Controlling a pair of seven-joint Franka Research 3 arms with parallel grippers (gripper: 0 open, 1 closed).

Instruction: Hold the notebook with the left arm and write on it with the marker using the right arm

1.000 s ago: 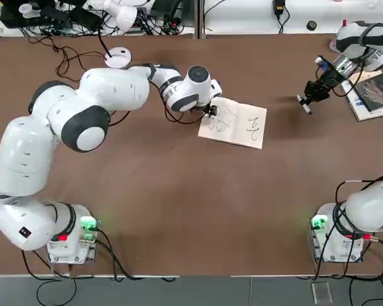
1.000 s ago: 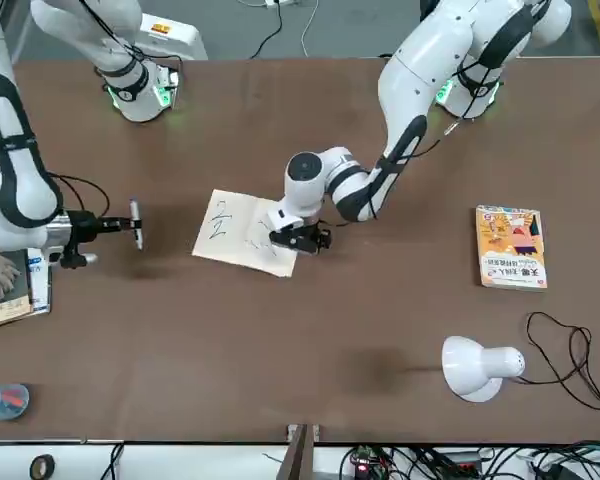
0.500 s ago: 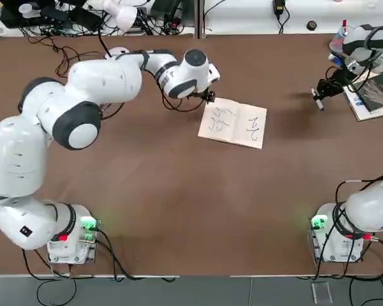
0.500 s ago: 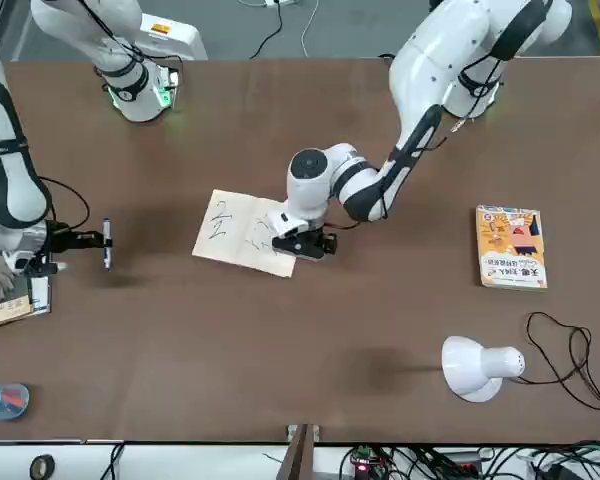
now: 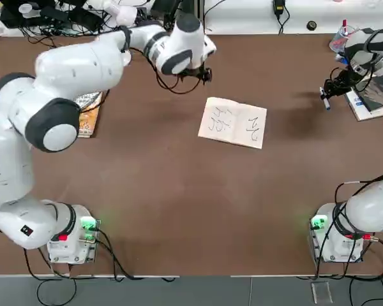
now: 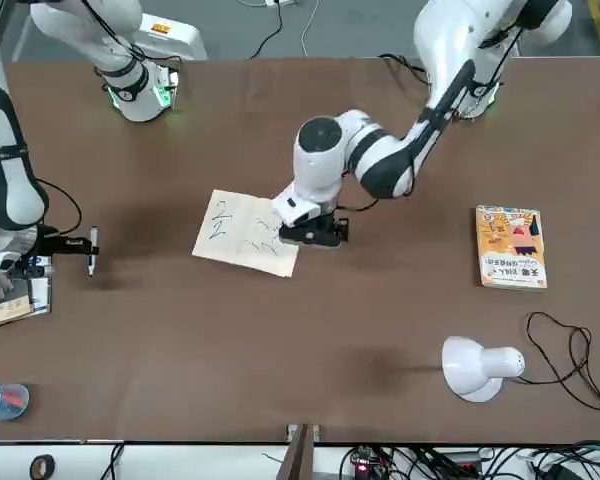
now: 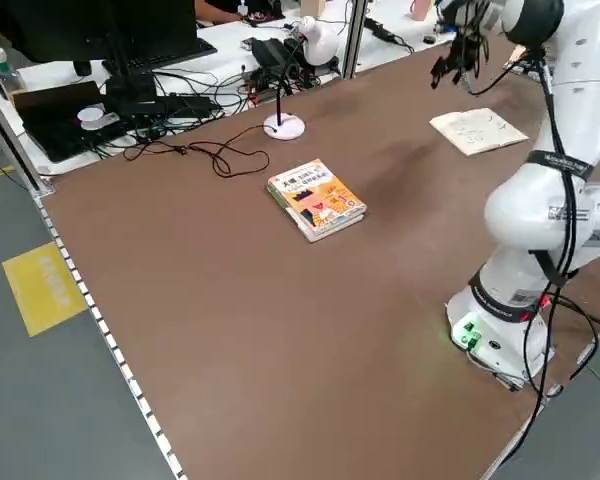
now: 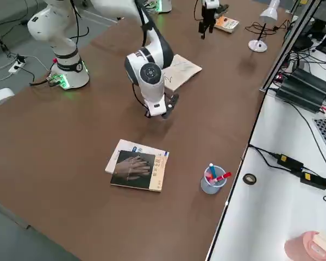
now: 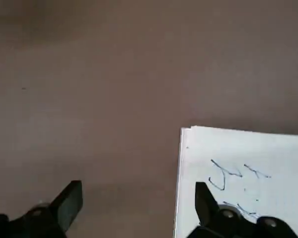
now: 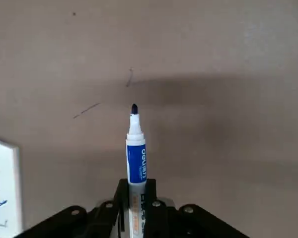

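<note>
Brown and wide, the table [image 5: 179, 204] carries the 2 arms' green-lit bases at its near edge, and behind its far edge a white bench is crowded with cables and devices. Near the middle of the table the notebook [image 5: 233, 122] lies open and flat, with dark scribbles on both white pages. Nothing touches it.

The left gripper [image 6: 314, 231] hangs in the air just beside the notebook's corner, on the side toward the far edge of the table. Its jaws are open and hold nothing; in the left wrist view the 2 black fingers [image 9: 69, 201] stand well apart, one against bare table and the other against the notebook's page, and the notebook's corner shows next to one of them.

The right gripper [image 5: 332, 87] is well apart from the notebook, over the table's right part, near a dark-covered book [image 8: 139, 169] that lies on white papers. Its jaws are closed on the marker [image 10: 136, 159]. In the right wrist view the marker, white with a blue band, points away from the fingers with its dark tip uncovered, above bare table where a few thin pen marks show.

On the left part of the table lies an orange-yellow illustrated book [image 6: 512, 247], and close to it stands a small white desk lamp [image 6: 477, 366] with its black cable. A clear cup with pens [image 8: 212, 180] stands near the dark-covered book.
</note>
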